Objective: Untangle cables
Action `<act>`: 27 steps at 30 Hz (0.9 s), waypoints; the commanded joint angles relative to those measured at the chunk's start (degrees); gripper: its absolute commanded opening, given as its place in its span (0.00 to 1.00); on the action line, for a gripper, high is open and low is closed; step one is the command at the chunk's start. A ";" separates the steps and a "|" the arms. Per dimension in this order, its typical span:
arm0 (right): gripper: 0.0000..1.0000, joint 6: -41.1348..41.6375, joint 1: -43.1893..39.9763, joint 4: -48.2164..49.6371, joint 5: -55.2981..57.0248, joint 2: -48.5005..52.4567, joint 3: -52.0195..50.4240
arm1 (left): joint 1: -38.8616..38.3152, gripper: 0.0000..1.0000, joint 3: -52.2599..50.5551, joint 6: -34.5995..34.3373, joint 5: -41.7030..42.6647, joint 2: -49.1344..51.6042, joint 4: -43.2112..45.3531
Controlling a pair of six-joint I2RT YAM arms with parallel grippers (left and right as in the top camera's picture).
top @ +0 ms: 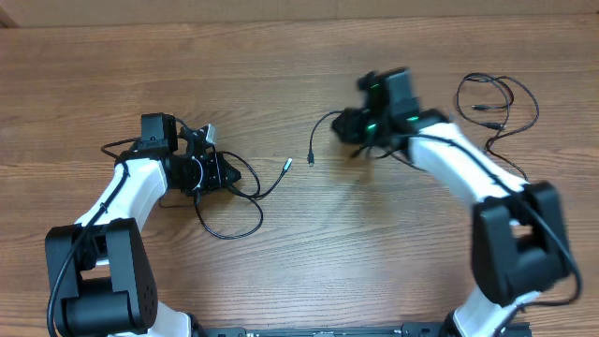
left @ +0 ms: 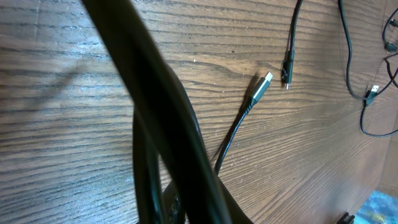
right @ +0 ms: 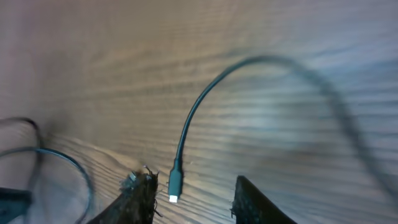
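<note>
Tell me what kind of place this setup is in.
Probably a robotics lab or test bench: two white-and-black robot arms, the left arm and right arm, work over a wood-grain table strewn with loose black cables. Beyond the tabletop, something bright blue shows.

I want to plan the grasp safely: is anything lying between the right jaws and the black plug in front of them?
Nothing visible does. The black plug lies on bare table just ahead of the open right jaws, in line with their gap. The silver-tipped plug lies apart, to one side.
</note>
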 commanded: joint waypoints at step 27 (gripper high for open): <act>0.27 1.88 17.55 6.71 31.89 11.41 1.29 | 0.26 0.15 -0.48 -0.42 -0.22 -0.59 0.20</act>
